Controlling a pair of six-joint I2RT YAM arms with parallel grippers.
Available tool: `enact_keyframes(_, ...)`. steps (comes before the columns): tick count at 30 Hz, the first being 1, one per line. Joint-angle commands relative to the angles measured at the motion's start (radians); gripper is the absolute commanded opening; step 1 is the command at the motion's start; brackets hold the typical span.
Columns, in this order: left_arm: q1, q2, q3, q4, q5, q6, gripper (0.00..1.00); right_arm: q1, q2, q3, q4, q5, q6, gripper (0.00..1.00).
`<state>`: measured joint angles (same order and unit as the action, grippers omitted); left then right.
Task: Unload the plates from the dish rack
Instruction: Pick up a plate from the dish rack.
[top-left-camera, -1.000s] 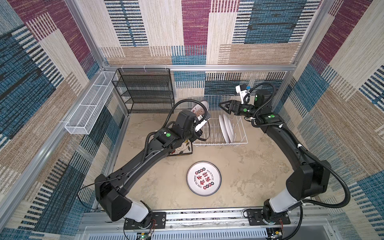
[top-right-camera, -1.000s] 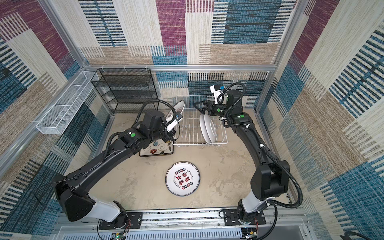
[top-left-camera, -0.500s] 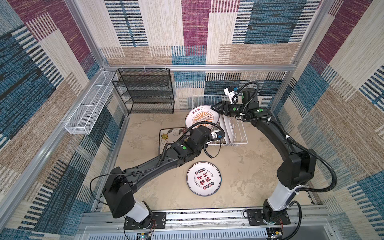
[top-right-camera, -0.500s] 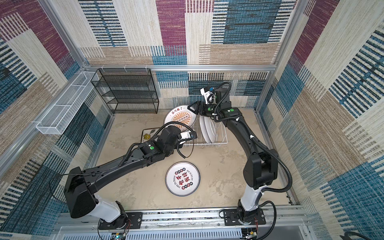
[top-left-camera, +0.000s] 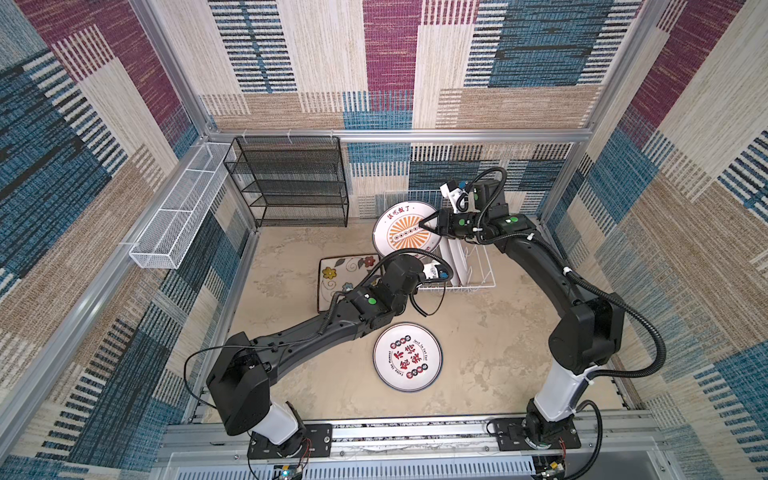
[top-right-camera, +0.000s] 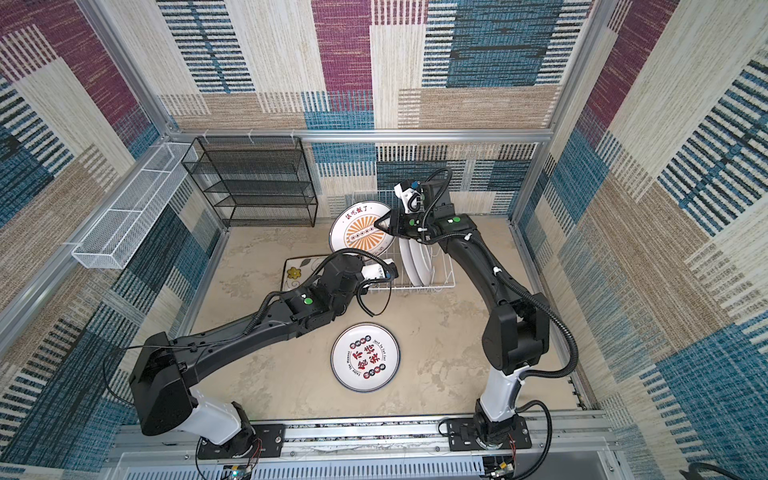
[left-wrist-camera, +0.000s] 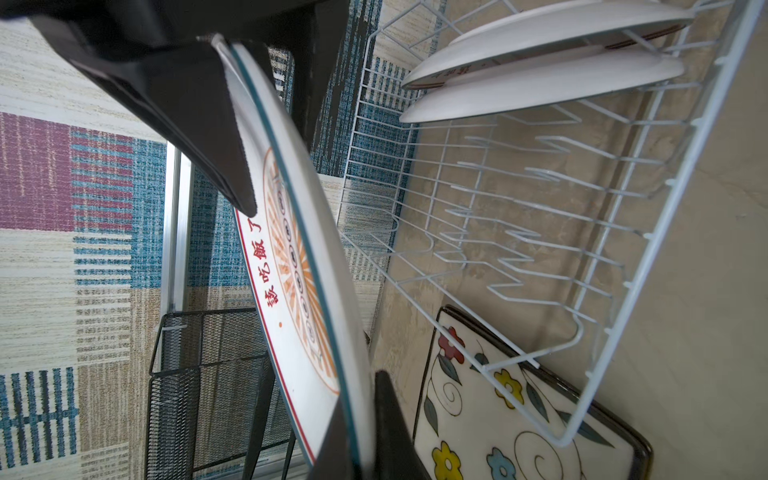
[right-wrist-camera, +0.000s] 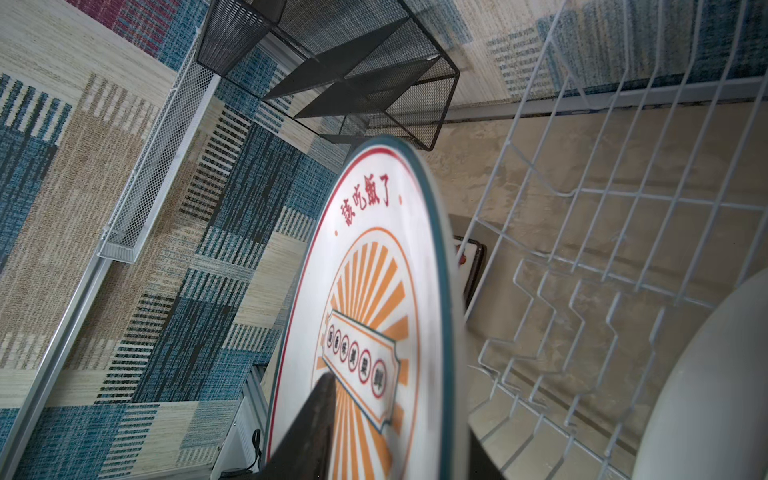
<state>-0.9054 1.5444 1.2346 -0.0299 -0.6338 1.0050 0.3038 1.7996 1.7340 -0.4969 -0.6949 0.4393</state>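
Note:
A round plate (top-left-camera: 405, 232) (top-right-camera: 361, 230) with an orange sunburst is held up, tilted, above the left end of the white wire dish rack (top-left-camera: 478, 274) (top-right-camera: 440, 275). My left gripper (left-wrist-camera: 359, 436) (top-left-camera: 411, 259) is shut on its lower rim. My right gripper (top-left-camera: 422, 224) (right-wrist-camera: 399, 415) is closing on its upper right rim, one finger flat on the face. Two white plates (top-left-camera: 455, 257) (left-wrist-camera: 540, 91) stand between the tines at the rack's right end. A square flowered plate (top-left-camera: 345, 274) (left-wrist-camera: 498, 415) lies flat left of the rack. A round plate (top-left-camera: 407, 357) with red and black characters lies nearer the front.
A black mesh shelf unit (top-left-camera: 291, 183) stands at the back left against the wall. A long white mesh basket (top-left-camera: 174, 224) hangs on the left wall rail. The rack's tall grid side (right-wrist-camera: 602, 187) rises beside the held plate.
The left arm swung in front of the rack and turned the sunburst plate face-up to the top views. The right gripper came over to it and is closing its jaws on the rim.

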Motion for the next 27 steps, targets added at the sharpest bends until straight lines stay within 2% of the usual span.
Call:
enact_keyframes(1,0.000,0.007,0.001,0.079,-0.025,0.016,0.00,0.001,0.008,0.002,0.027,-0.043,0.024,0.26)
enact_keyframes(6,0.002,0.020,0.003,0.078,-0.031,0.004,0.00,0.001,0.007,0.002,0.034,-0.046,0.030,0.14)
enact_keyframes(9,0.006,0.019,0.002,0.077,-0.028,-0.016,0.07,0.001,0.006,0.001,0.043,-0.048,0.035,0.06)
enact_keyframes(10,0.009,0.017,0.002,0.073,-0.026,-0.025,0.10,0.001,0.005,0.000,0.047,-0.046,0.036,0.01)
enact_keyframes(11,0.010,0.016,0.002,0.069,-0.023,-0.036,0.15,0.000,0.006,0.001,0.051,-0.045,0.039,0.00)
enact_keyframes(15,0.021,0.001,0.006,0.039,-0.004,-0.086,0.32,-0.004,0.002,-0.004,0.073,-0.034,0.055,0.00)
enact_keyframes(19,0.032,-0.036,0.003,-0.025,0.055,-0.177,0.57,-0.022,-0.021,-0.040,0.150,-0.023,0.105,0.00)
enact_keyframes(21,0.039,-0.061,0.006,-0.075,0.103,-0.250,0.67,-0.034,-0.035,-0.060,0.196,-0.015,0.132,0.00)
enact_keyframes(27,0.093,-0.156,0.009,-0.196,0.315,-0.519,0.77,-0.065,-0.082,-0.129,0.345,0.022,0.208,0.00)
